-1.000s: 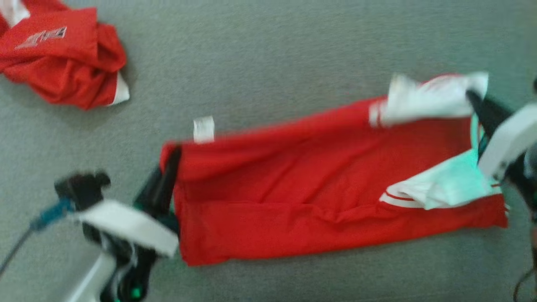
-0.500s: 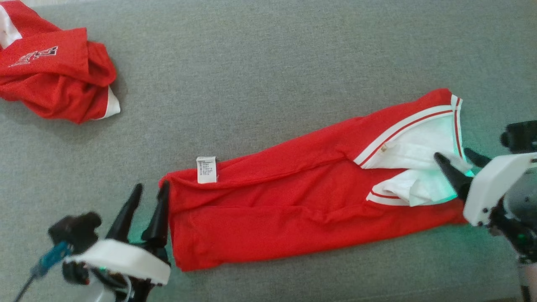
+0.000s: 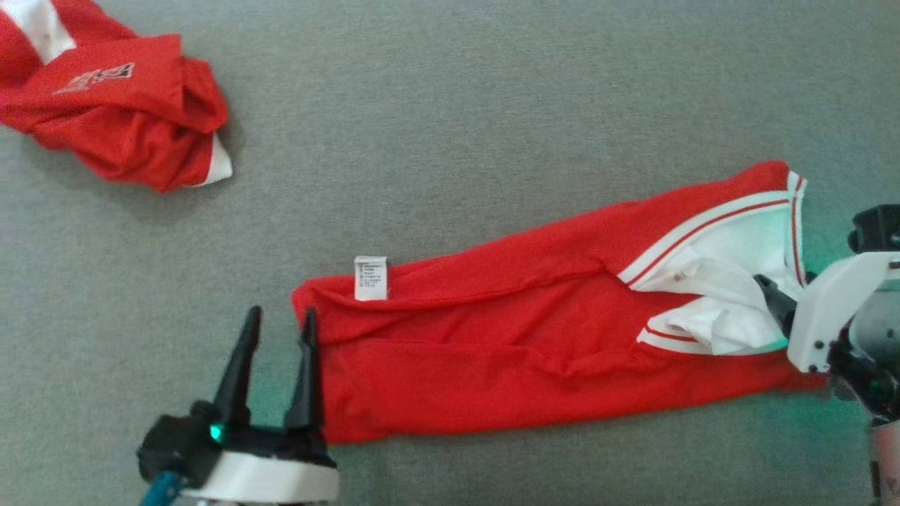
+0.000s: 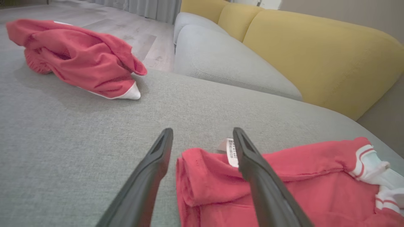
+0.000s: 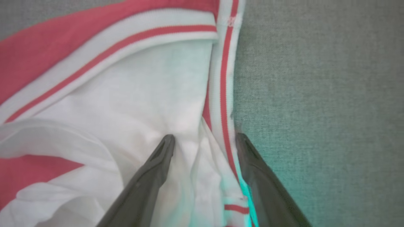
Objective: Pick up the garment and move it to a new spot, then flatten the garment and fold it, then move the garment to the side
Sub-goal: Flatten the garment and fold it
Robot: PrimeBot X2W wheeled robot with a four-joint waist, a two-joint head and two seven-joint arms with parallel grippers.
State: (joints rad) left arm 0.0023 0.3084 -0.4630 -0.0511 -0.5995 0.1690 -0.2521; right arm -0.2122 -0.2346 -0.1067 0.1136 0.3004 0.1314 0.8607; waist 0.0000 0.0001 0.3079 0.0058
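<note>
Red cloth, the garment, lies as a long strip on the grey cushion. From my head, its long axis runs from the white label to the white striped collar, which is tilted slightly up the picture. My left hand sits just beside the label end with fingers spread wide, gripping nothing, one finger lying along the strip's short edge. My right hand is at the end farthest from the label, half hidden behind its own white casing. Each hand is nearer one end, so I judge the next fold will run along that axis. A crumpled red shirt lies well apart from the label.

My left wrist shows what the head does not. The label end is doubled thick, its corner sits between my fingers, and a yellow backrest rises beyond.

My right wrist settles that hand's state. The fingers are wide apart and empty, astride the collar's striped rim, with one tip over white cloth and the other over bare cushion.
</note>
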